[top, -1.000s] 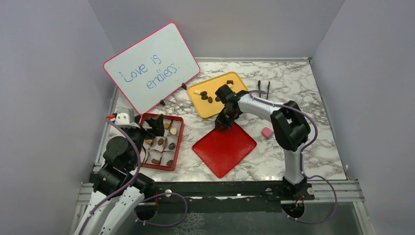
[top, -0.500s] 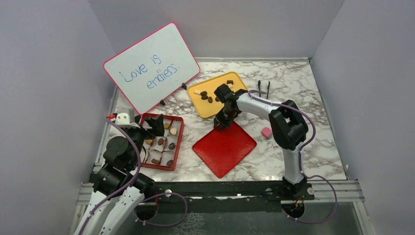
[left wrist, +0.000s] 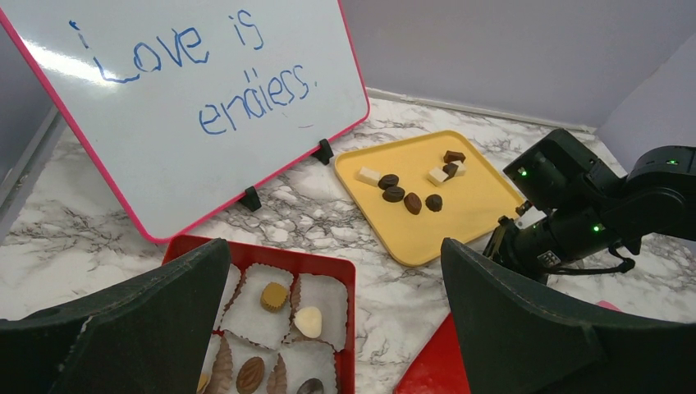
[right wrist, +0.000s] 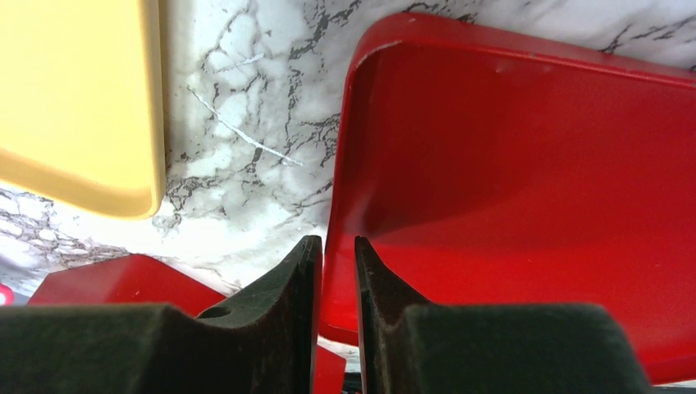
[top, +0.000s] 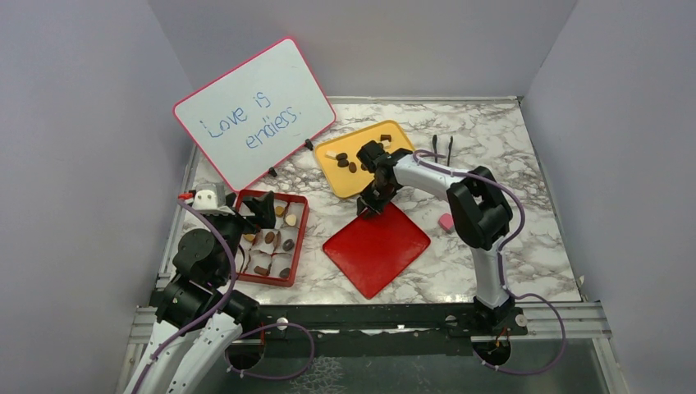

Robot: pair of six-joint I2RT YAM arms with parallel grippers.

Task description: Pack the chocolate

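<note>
Several chocolate pieces (top: 349, 162), dark brown and cream, lie on the yellow tray (top: 369, 182); they also show in the left wrist view (left wrist: 402, 195). More pieces (left wrist: 308, 322) sit in white paper cups in the red box (top: 302, 226). My right gripper (top: 367, 205) is part open at the far corner edge of the red lid (top: 377, 246), and the right wrist view shows a gap between the jaws (right wrist: 336, 246). My left gripper (left wrist: 336, 328) is open and empty above the box's far end (top: 261, 207).
A whiteboard (top: 254, 111) leans at the back left behind the box. A small pink cube (top: 446, 221) lies right of the lid. Black tongs (top: 443, 148) lie right of the tray. Grey walls close in three sides.
My right gripper has shifted slightly left at the lid's far corner. The left arm has not moved.
</note>
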